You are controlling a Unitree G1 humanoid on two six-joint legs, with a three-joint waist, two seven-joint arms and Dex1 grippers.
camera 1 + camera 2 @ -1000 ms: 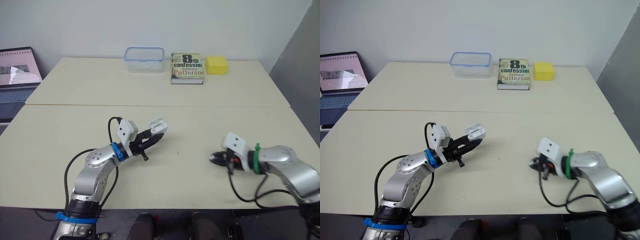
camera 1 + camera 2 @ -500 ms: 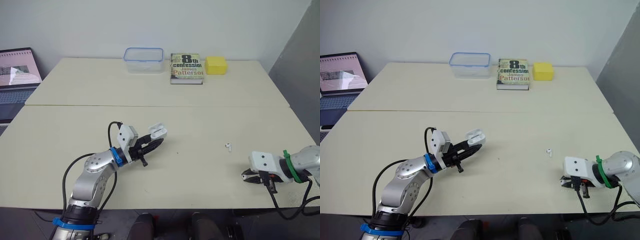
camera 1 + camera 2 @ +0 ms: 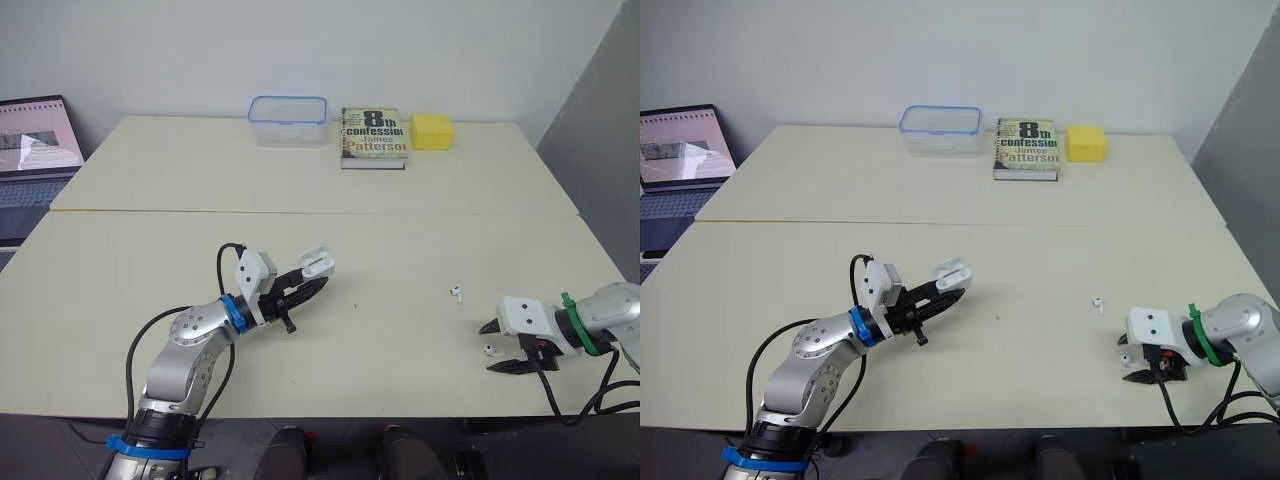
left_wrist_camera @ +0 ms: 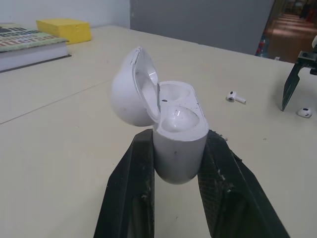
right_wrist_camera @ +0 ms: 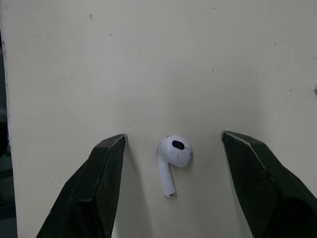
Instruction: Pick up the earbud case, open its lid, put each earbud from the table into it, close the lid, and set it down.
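now the earbud (image 5: 173, 158) lies on the table (image 3: 400, 250) between our right gripper's (image 5: 173, 135) spread fingers, stem pointing back toward the wrist. the second earbud (image 3: 456, 293) sits near. our left gripper (image 4: 178, 144) clamps the open case (image 4: 173, 119), well apart.

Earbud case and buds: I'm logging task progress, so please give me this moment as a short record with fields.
earbud case: lid open, wells look empty
left gripper: shut on the earbud case
right gripper: open, one finger either side of the near earbud
near earbud: lying on the table, not gripped
far earbud: lying loose on the table, apart from the right gripper
left to do: load both earbuds, close lid, set down
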